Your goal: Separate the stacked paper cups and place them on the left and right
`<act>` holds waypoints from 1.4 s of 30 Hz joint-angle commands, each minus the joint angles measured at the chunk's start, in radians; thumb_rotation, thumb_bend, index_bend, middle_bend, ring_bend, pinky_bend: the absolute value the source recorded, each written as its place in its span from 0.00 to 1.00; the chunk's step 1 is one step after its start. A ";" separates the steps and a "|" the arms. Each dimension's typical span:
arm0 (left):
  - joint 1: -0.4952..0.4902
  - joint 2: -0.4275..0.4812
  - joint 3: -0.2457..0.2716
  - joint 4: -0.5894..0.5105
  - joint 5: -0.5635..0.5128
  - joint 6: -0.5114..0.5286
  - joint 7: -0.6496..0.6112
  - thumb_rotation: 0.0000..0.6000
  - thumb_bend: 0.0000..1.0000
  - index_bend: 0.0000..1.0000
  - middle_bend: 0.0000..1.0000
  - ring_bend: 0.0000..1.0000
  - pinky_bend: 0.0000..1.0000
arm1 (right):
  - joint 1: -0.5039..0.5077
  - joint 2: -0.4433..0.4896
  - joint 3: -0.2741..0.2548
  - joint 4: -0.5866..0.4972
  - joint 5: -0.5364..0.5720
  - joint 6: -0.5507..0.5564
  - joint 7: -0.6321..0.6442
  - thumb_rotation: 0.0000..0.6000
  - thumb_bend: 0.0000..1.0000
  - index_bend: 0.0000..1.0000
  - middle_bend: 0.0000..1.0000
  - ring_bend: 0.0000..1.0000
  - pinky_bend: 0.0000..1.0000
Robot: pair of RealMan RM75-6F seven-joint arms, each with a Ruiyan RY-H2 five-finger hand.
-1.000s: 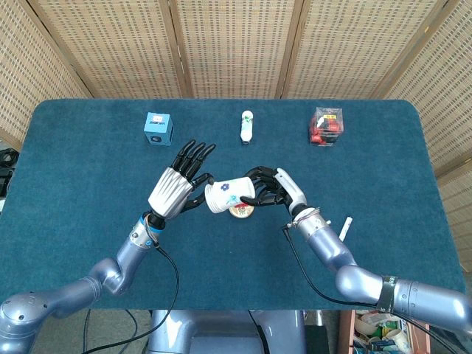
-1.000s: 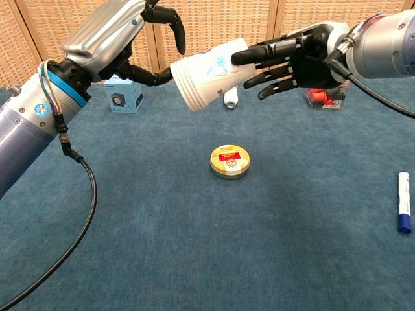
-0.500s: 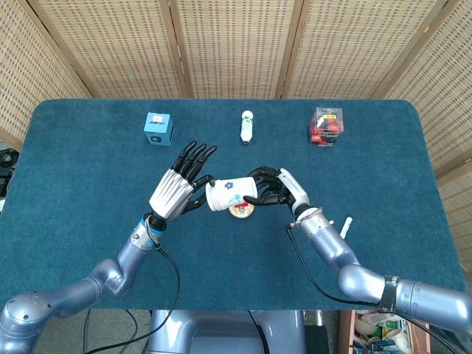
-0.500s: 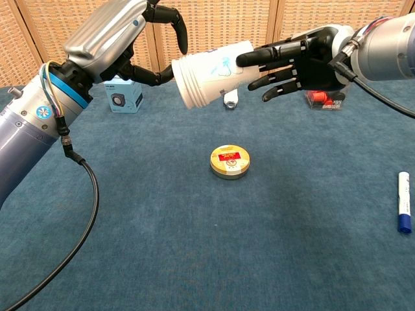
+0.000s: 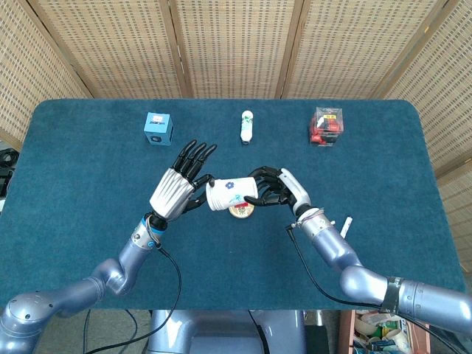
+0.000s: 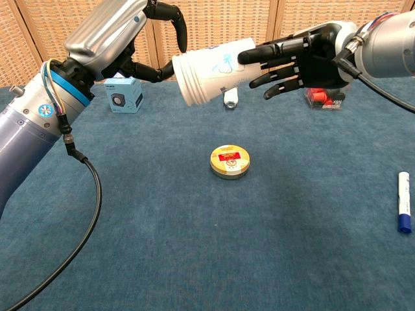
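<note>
Change since a second ago: the white paper cups with blue flower print (image 6: 211, 70), still nested and held on their side in mid-air, have shifted slightly toward the robot's right; both hands have moved with them.

Cups: one stack, not yet parted, wide rim pointing to the robot's left and base to its right. They hang above the dark blue cloth-covered table (image 6: 162, 246), over the round yellow tin with the red label (image 6: 229, 161), which lies flat on the cloth directly beneath.

Left hand (image 6: 120, 32): silver back, black fingers. Fingers curl around the rim end of the stack, with fingertips (image 6: 179, 34) arched over the top edge; from the head view the remaining fingers (image 5: 195, 157) fan outward past the cups. Whether it truly clamps the rim or only touches it I cannot tell.

Right hand (image 6: 305, 57): fingers extended and slightly apart, lying along the base end of the stack and holding it from that side.

Other items on the table: small light-blue box (image 5: 158, 127) at the far left; white tube or bottle lying flat (image 5: 247, 126) at far centre; clear plastic box with red contents (image 5: 326, 126) at far right; white marker with blue cap (image 6: 403, 210) on the cloth near the right edge.
</note>
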 commanded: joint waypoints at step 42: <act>0.101 0.463 0.165 -0.039 -0.076 -0.373 0.021 1.00 0.53 0.68 0.00 0.00 0.00 | -0.101 -0.066 -0.281 0.408 -0.404 0.277 -0.416 1.00 0.45 0.57 0.61 0.48 0.60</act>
